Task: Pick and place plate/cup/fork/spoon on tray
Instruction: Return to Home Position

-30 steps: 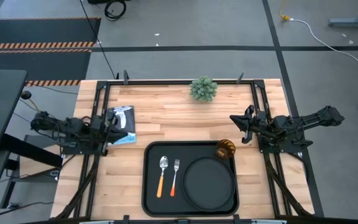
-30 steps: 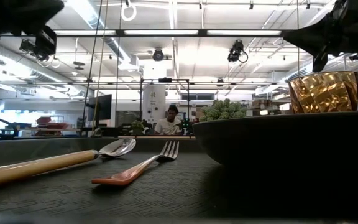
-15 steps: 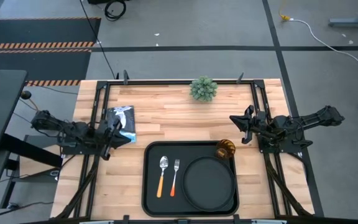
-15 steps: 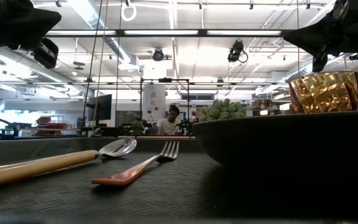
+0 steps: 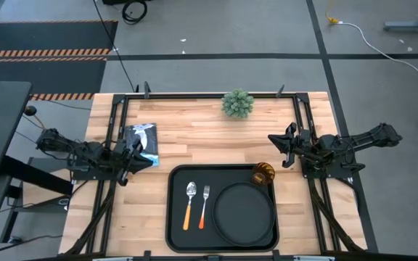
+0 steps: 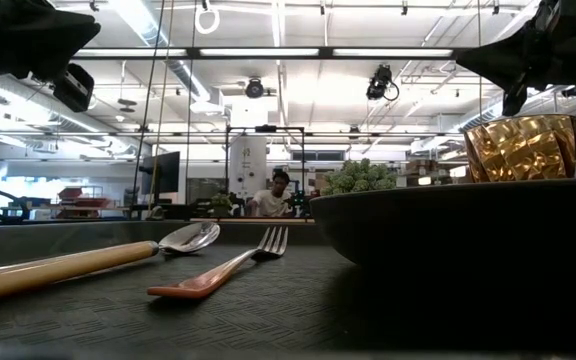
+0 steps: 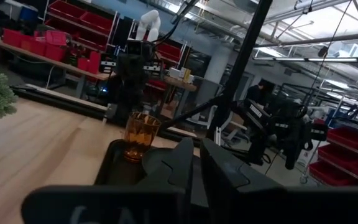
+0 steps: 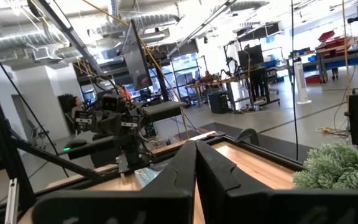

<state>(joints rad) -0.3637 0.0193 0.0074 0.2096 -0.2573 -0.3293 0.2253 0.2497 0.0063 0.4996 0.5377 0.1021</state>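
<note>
Now that my left gripper [image 5: 138, 150] has sunk a little over the table's left side since a moment ago, with its fingers pressed together on nothing, I judge the job as good as finished. My right gripper [image 5: 284, 146] hangs over the right side of the table, likewise shut and empty, and has not moved.

All four pieces sit on the tray [image 5: 176, 228] at the near middle of the table. The plate [image 5: 245, 212] fills its right half. The cup [image 5: 263, 173] stands upright in the far right corner, just beside the plate's rim. The spoon [image 5: 189, 204] and the fork [image 5: 205, 205] lie side by side in the left half, near each other but apart. Both run lengthwise front to back, bowl and tines pointing toward the far edge where the plant [image 5: 238, 103] stands, orange handles toward the near edge.
</note>
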